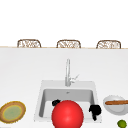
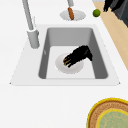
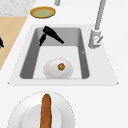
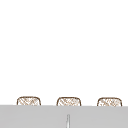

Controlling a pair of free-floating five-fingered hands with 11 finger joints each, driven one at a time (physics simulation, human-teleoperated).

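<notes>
At the worktop's front left corner lies a round yellow-rimmed woven plate with a green centre point(image 1: 22, 106). Right of it is the pale grey steel sink point(image 1: 40, 100), with a tall chrome tap point(image 1: 67, 72) at its back edge. The left hand point(image 3: 50, 33) hangs over the basin's left half, its fingers straight and loosely spread and pointing toward the shallow white round dish point(image 3: 51, 71) on the basin floor. A small brown round lump point(image 3: 61, 66) sits on this dish. From the left side the fingertips seem to lie over the lump, but I cannot tell whether they touch it. The lump looks light and apt to roll, best pinched from above. The dish looks stiff, slick and breakable, best taken by its rim. A big red ball point(image 1: 67, 113) shows right in front of the front camera. The right hand point(image 1: 95, 109) hovers in front of the worktop's front edge, clear of the sink; spread or closed, I cannot tell. Beyond are a white bowl point(image 1: 110, 106) holding a long brown stick point(image 1: 116, 102), and a green lime point(image 1: 122, 123).
</notes>
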